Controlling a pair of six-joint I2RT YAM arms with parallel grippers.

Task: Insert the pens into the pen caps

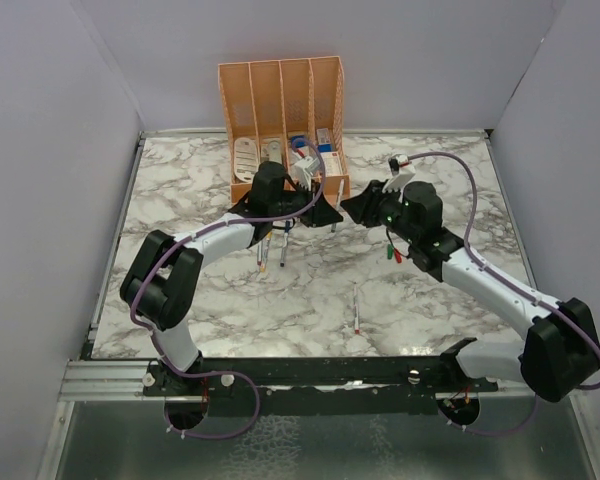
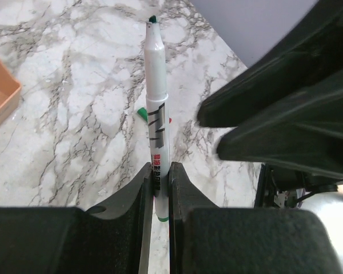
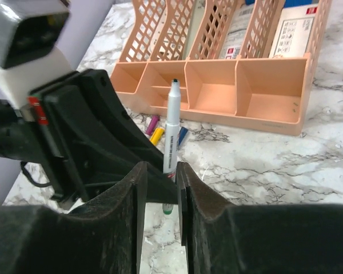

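My left gripper (image 2: 159, 168) is shut on a silver-grey pen (image 2: 156, 108) with a green tip that points away from the wrist. In the right wrist view the same pen (image 3: 171, 134) stands upright between my right gripper's (image 3: 160, 168) parted jaws, and the left fingers cross behind them. The right gripper holds nothing. Both grippers meet in front of the organiser, left gripper (image 1: 323, 212), right gripper (image 1: 352, 208). A green cap (image 2: 142, 113) and a red cap (image 1: 394, 254) lie near the right arm. Purple (image 3: 152, 123), yellow (image 3: 156, 135) and blue (image 3: 182, 136) caps lie by the organiser. Loose pens (image 1: 263, 252) (image 1: 283, 250) (image 1: 356, 308) lie on the table.
The orange organiser (image 1: 283, 120) with white and blue stationery stands at the back centre, just behind the grippers. It also shows in the right wrist view (image 3: 246, 85). The marble table (image 1: 180, 200) is walled in on three sides.
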